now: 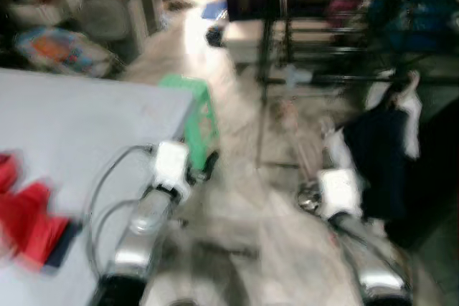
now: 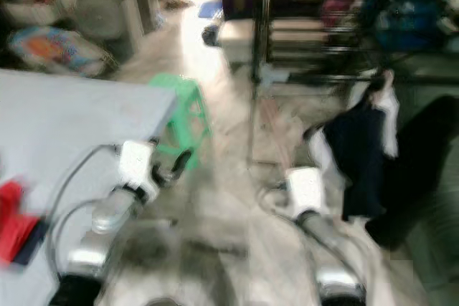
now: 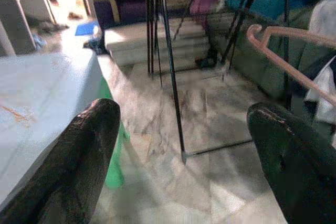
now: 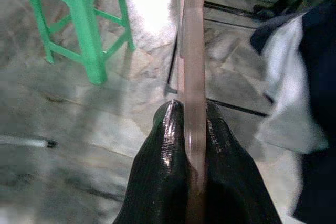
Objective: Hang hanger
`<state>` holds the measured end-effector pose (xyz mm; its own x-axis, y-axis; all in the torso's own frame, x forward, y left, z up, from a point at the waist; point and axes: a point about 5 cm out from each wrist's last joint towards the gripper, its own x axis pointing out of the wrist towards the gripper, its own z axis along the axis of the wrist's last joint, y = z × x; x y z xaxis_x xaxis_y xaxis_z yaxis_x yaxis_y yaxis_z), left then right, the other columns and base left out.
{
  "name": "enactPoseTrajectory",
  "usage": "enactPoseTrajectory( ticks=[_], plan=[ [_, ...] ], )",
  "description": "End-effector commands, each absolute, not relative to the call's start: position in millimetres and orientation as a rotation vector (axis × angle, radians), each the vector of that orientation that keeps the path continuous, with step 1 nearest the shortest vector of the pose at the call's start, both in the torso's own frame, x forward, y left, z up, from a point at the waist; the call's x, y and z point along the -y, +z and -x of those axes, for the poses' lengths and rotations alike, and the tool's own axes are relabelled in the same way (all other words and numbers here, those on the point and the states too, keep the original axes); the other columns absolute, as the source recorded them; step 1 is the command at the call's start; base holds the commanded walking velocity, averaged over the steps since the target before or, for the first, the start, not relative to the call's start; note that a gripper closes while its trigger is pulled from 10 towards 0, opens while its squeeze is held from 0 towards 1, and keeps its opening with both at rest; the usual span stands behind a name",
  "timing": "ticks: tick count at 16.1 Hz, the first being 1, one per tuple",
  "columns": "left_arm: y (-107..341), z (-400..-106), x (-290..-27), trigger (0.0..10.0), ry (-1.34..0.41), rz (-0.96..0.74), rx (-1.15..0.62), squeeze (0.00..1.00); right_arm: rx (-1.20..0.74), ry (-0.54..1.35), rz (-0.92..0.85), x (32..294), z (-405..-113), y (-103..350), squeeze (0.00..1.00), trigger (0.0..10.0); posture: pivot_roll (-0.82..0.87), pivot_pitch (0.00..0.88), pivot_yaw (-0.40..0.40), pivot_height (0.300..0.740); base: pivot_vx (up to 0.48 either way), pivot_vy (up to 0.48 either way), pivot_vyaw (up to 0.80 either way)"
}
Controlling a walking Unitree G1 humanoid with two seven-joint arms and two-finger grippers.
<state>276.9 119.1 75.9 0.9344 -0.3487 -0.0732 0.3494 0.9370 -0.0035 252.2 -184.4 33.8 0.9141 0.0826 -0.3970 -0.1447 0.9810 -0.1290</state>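
A pink plastic hanger is pinched between the fingers of my right gripper, which is shut on it. A dark blue and white garment hangs apart from the hanger, to the right of my right wrist. The hanger's pink hook end also shows in the left wrist view. A black clothes rack stands ahead across the marble floor, with its thin legs spread out. My left gripper is open and holds nothing, beside the table corner.
A grey table lies on my left with red cloth on it. A green plastic stool stands at the table's corner. Sofas, bags and clutter line the back. Both eye views are blurred.
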Motion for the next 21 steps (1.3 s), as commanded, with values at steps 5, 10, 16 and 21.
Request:
enactPoseTrajectory(
  ticks=[5,10,16,21],
  plan=[
    [81.7,-279.3,-108.5,10.0,-0.391,0.005,-0.064,0.0,-0.458,0.037,0.145,200.0,-251.1,30.3,0.0,10.0,-0.07,0.0,0.058,0.74,0.48,0.0,0.0],
    [78.1,-278.5,-108.6,10.0,-0.384,0.033,-0.095,0.0,-0.471,0.055,0.135,198.8,-251.5,30.4,0.0,10.0,-0.07,0.0,0.058,0.74,0.367,0.263,0.0],
    [80.1,-278.7,-108.6,10.0,-0.363,0.044,-0.087,0.0,-0.483,0.072,0.167,198.3,-248.5,29.2,0.0,10.0,-0.07,0.0,0.056,0.74,0.277,0.289,0.0],
    [77.2,-276.2,-107.8,10.0,-0.367,0.033,-0.106,0.0,-0.573,0.091,0.22,203.2,-214.3,21.7,0.0,10.0,-0.07,0.0,0.057,0.74,0.0,0.0,0.0]
  ],
)
